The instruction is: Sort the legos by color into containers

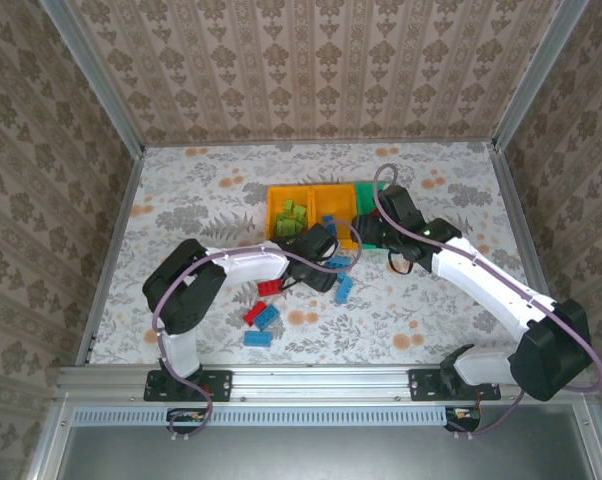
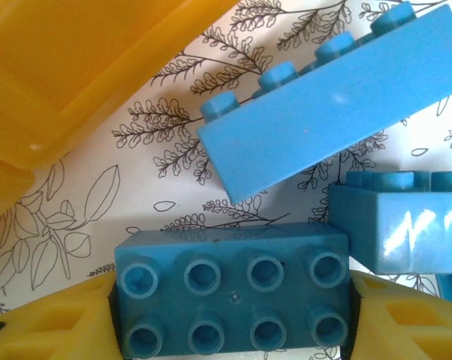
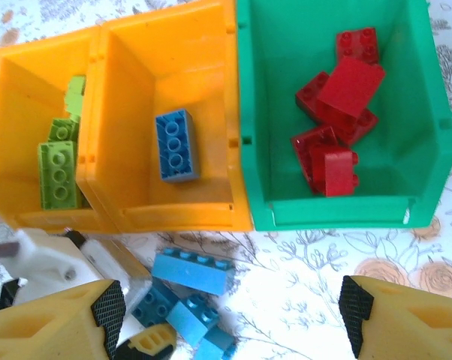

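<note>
Yellow plastic fingers (image 2: 53,326) of the left gripper (image 2: 230,322) press against both short ends of a blue studded plastic brick (image 2: 230,289), which lies studs up on the floral-printed tabletop (image 2: 83,217) at the bottom of the left wrist view, so this gripper is clamped on it. Above it a second blue brick (image 2: 331,105) lies tipped on its side, a third blue brick (image 2: 399,225) sits at the right edge, and an orange bin corner (image 2: 61,75) fills the upper left. In the right wrist view three open-topped plastic bins stand touching in a row across the top. The left orange bin (image 3: 19,90) holds light green bricks (image 3: 57,172). The middle orange bin (image 3: 136,97) holds a single blue brick (image 3: 175,145). The green bin (image 3: 271,112) on the right holds a pile of red bricks (image 3: 339,112). The right gripper (image 3: 230,326) hangs over the tabletop just in front of the bins, its fingers spread wide at the lower corners with nothing between them. A cluster of loose blue bricks (image 3: 192,271) lies below the middle bin. In the top view, lower left of the bins, two loose red bricks (image 1: 269,288) and two more blue bricks (image 1: 258,338) lie on the tabletop.
</note>
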Robot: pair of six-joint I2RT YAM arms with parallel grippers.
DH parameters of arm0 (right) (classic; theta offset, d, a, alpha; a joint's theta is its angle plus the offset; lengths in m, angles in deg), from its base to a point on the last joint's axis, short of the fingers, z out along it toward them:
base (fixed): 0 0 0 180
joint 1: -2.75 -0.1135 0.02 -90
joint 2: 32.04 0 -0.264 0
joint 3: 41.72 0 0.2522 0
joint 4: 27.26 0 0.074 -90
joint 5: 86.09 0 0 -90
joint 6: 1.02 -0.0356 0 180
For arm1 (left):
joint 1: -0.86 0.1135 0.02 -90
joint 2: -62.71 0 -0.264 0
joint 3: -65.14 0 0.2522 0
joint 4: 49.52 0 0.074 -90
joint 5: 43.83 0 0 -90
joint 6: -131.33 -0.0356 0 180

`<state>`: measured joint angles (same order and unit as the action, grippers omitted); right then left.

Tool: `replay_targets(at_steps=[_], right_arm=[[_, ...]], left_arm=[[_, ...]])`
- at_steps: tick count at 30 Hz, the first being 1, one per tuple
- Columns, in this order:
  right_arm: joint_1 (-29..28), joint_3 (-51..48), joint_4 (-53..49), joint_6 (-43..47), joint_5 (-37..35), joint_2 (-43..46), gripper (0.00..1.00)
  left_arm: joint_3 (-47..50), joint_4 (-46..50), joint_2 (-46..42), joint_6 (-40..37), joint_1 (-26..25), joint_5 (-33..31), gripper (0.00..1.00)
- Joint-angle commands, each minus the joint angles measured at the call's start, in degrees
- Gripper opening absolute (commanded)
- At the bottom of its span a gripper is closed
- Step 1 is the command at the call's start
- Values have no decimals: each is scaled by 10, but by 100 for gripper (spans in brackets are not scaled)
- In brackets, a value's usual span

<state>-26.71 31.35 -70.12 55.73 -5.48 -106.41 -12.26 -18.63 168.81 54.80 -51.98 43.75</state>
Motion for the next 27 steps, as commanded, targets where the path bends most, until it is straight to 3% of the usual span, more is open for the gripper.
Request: replay_targets(at_steps=[1,7,13,18,22,27], right_arm=[[-1,-32,-14,-11,-19,32,77],[-31,-105,-11,-52,-36,78,76],[-83,-164,6,-136,-61,98,75],[-124,-192,48,-182,-61,82,74],[-150,-191,72,-201,-61,45,74],[-182,-162,82,-219,-57,-17,74]], left_arm=[[-4,22,-25,5,-3,-3,53],[-9,55,-102,2,8,-36,53],[-54,60,-137,-17,43,-15,53],[-117,49,-99,-32,78,22,54],[-182,31,-27,-12,126,116,54],[-249,16,49,-13,146,173,54]])
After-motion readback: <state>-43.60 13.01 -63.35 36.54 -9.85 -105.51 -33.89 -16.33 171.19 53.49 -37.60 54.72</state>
